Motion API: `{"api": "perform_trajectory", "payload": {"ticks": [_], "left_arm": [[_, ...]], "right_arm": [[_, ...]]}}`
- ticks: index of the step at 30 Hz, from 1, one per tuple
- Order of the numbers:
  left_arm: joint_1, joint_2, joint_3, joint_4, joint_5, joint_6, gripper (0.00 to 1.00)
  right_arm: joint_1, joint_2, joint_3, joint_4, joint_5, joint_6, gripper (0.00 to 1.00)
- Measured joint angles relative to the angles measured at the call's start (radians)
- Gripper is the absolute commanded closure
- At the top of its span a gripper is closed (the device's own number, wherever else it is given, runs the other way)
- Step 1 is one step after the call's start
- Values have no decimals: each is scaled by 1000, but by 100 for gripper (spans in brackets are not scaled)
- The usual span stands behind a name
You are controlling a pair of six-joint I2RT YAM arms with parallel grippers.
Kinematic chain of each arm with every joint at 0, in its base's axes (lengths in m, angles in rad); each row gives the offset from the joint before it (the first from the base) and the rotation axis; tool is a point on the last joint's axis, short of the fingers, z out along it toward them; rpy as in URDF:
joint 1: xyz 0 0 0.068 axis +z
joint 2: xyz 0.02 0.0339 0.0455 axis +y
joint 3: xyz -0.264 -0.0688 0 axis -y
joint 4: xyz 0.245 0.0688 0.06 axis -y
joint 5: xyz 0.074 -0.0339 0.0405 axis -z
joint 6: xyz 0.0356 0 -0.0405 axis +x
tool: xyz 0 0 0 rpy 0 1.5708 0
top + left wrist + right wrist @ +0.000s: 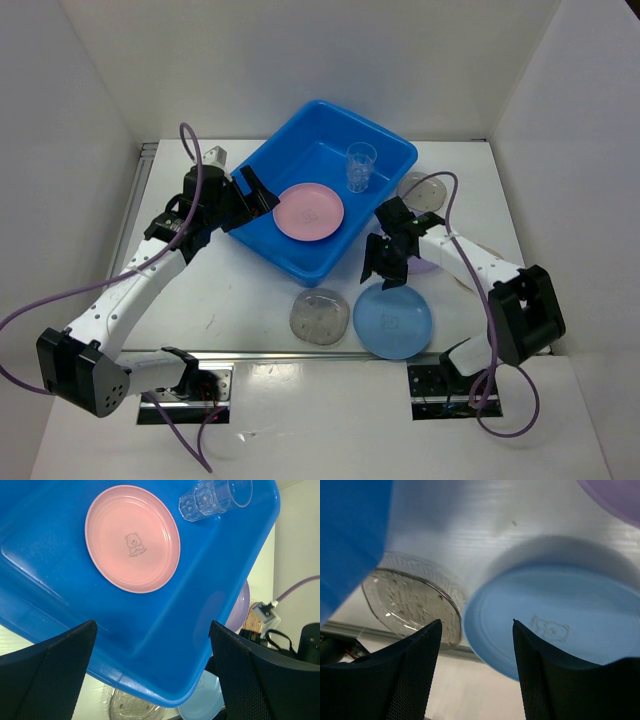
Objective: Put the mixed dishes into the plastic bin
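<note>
The blue plastic bin [310,160] stands at the table's centre back. Inside it lie a pink plate [308,212] and a clear ribbed cup [361,166]; both also show in the left wrist view, the pink plate [132,537] flat and the cup [215,497] beyond it. My left gripper [255,205] hangs open over the bin's left wall [200,580], holding nothing. My right gripper [383,278] is open just above the left rim of the blue plate [392,320] [560,620]. A speckled plate [319,315] [410,602] lies left of it.
A lavender plate [428,264] lies partly under the right arm, and its edge shows in both wrist views [615,495] [240,605]. A second speckled plate [422,190] sits right of the bin. White walls close in the table on three sides.
</note>
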State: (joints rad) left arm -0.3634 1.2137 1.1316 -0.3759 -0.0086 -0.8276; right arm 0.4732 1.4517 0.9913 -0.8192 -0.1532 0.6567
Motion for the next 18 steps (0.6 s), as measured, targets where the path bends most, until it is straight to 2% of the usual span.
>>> {"api": "perform_trajectory", "payload": {"ticks": [7,18], "left_arm": [[0,0,-3,2,-1,16,0],[0,-1,-8,2,-9,34,0]], "right_arm": [[47,90,45,67,3,16,36],[118,103,1,79,5,68,37]]}}
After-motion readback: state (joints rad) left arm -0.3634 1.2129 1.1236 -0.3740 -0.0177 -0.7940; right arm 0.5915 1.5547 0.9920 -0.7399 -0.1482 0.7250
